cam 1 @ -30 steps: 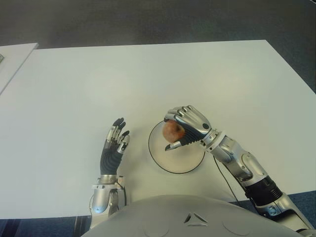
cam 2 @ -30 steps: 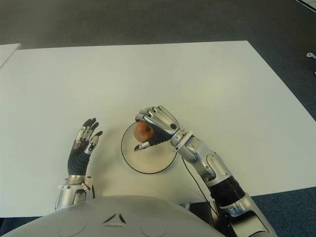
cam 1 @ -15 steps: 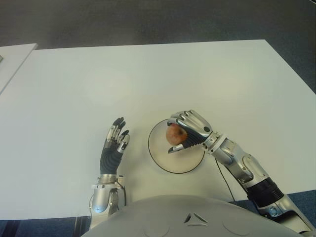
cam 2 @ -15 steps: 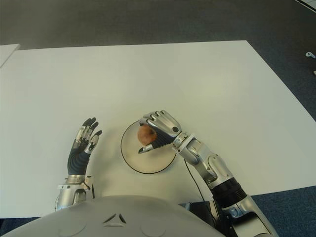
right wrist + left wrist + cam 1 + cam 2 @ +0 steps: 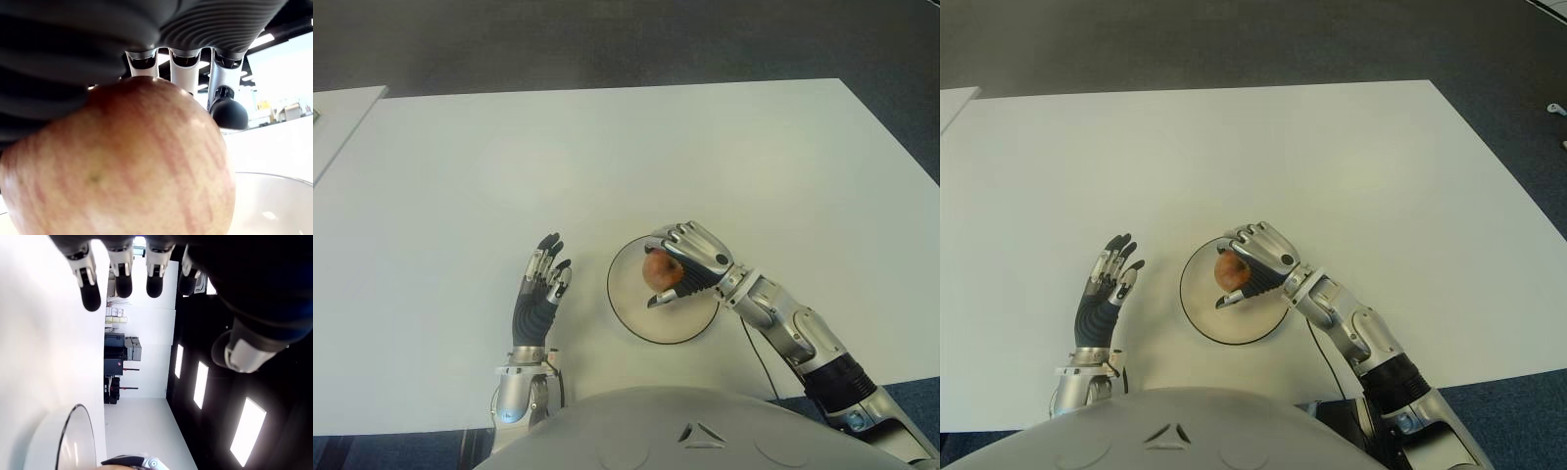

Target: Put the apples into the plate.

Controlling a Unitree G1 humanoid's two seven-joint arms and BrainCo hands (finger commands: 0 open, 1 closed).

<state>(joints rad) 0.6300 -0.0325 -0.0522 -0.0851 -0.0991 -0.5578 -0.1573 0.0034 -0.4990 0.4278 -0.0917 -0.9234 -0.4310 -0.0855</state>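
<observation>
A red-yellow apple is in my right hand, whose fingers curl round it low over the white plate near the table's front edge. The right wrist view shows the apple filling the palm, fingertips past it and the plate just below. I cannot tell whether the apple touches the plate. My left hand shows left of the plate, fingers spread and holding nothing. No other apple is in view.
The white table stretches wide behind and to both sides of the plate. A second white surface shows at the far left. Dark floor lies beyond the table's back edge.
My right hand has come down and slightly nearer with the apple, from above the plate's far rim to low over the plate. The left hand has not moved.
</observation>
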